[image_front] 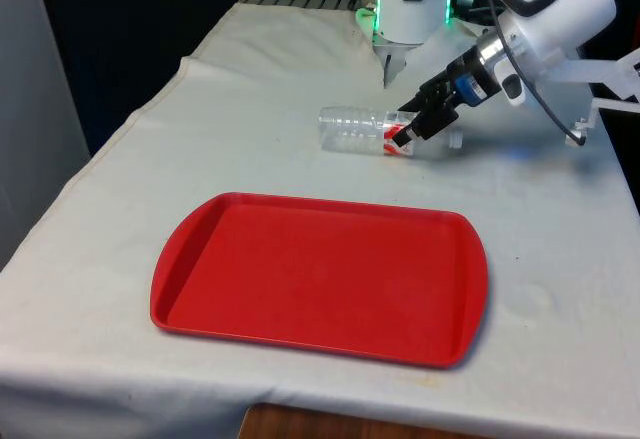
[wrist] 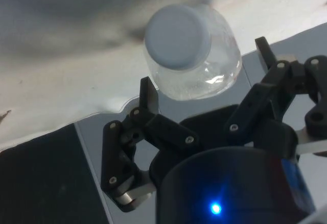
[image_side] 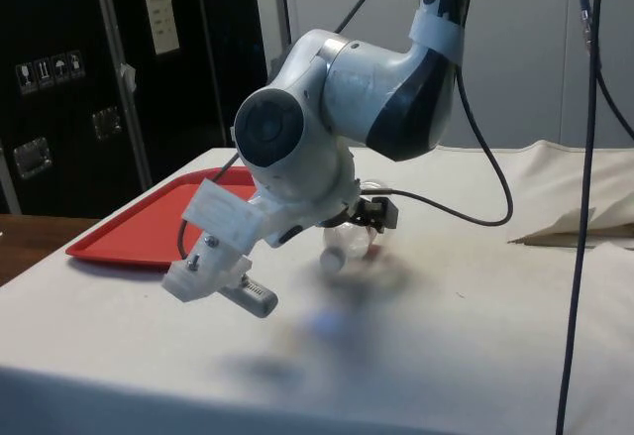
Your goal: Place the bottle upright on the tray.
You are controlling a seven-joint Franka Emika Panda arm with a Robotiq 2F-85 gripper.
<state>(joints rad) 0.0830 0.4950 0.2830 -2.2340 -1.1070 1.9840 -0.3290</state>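
A clear plastic bottle (image_front: 352, 127) with a red label lies on its side on the white cloth, behind the red tray (image_front: 320, 269). My gripper (image_front: 410, 135) reaches down to its label end, tilted. The wrist view looks onto the pale cap of the bottle (wrist: 190, 50), with my gripper (wrist: 203, 64) open and a black finger on each side of the bottle's shoulder. One finger is at the bottle's wall; the other stands a little off it. From the side view, the bottle (image_side: 344, 247) rests on the cloth under the arm, with the tray (image_side: 139, 229) beyond it.
The tray lies flat and bare towards the table's near edge. A fold of cloth (image_side: 575, 225) rises on the table. Dark cabinets (image_side: 119, 78) stand past the tray's end.
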